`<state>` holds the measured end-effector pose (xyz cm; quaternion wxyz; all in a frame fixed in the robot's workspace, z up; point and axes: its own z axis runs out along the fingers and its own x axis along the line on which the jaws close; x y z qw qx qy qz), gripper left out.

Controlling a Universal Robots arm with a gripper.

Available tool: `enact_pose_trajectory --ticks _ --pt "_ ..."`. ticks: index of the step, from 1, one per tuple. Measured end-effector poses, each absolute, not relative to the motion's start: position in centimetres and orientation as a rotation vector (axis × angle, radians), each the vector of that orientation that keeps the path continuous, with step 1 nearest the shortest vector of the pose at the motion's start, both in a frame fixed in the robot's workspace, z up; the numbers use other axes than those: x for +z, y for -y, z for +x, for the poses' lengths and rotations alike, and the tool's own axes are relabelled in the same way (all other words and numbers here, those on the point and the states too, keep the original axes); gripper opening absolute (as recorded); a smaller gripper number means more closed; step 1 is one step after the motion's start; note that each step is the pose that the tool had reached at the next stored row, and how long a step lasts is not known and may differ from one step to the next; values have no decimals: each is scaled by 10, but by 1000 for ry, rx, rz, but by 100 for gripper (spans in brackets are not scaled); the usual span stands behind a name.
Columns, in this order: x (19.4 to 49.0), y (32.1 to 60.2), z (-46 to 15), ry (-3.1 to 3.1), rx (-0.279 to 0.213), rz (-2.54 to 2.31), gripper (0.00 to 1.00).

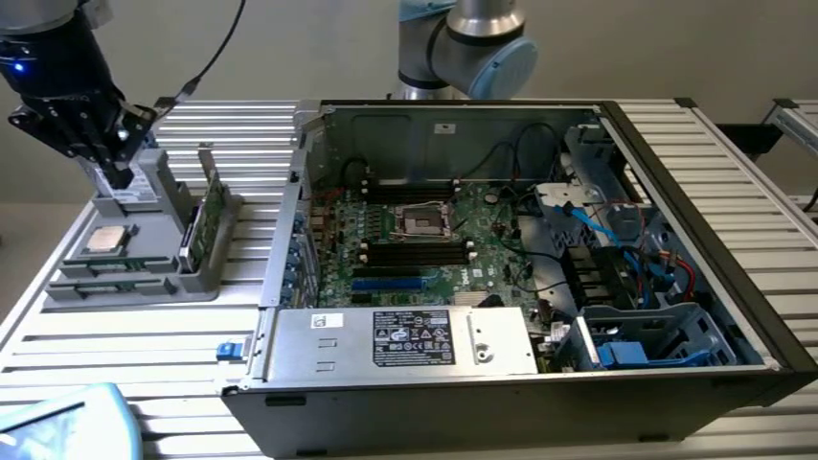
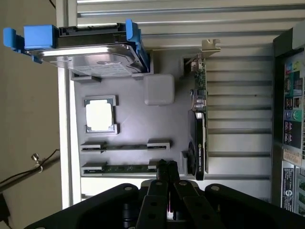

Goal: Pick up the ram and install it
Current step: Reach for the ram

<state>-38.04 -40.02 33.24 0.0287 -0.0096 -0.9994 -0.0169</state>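
The ram is a thin green stick standing on edge between two grey holders of the grey parts tray. My gripper is shut, its black fingertips pressed together with nothing between them, and it appears over the ram's end nearest the graphics card. In the exterior view the gripper hangs above the tray's far end, at the exterior view's left, well clear of the open computer case. Long black slots lie on the green motherboard inside the case.
On the tray sit a square silvery processor chip, a hard drive in blue brackets, a white block and an upright graphics card. The case walls, cables and power supply crowd the motherboard.
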Motion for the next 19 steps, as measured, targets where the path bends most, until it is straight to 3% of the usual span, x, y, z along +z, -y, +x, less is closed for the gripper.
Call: enact_pose_trajectory --ticks 19 --pt "314 416 -406 3052 -49 -10 10"
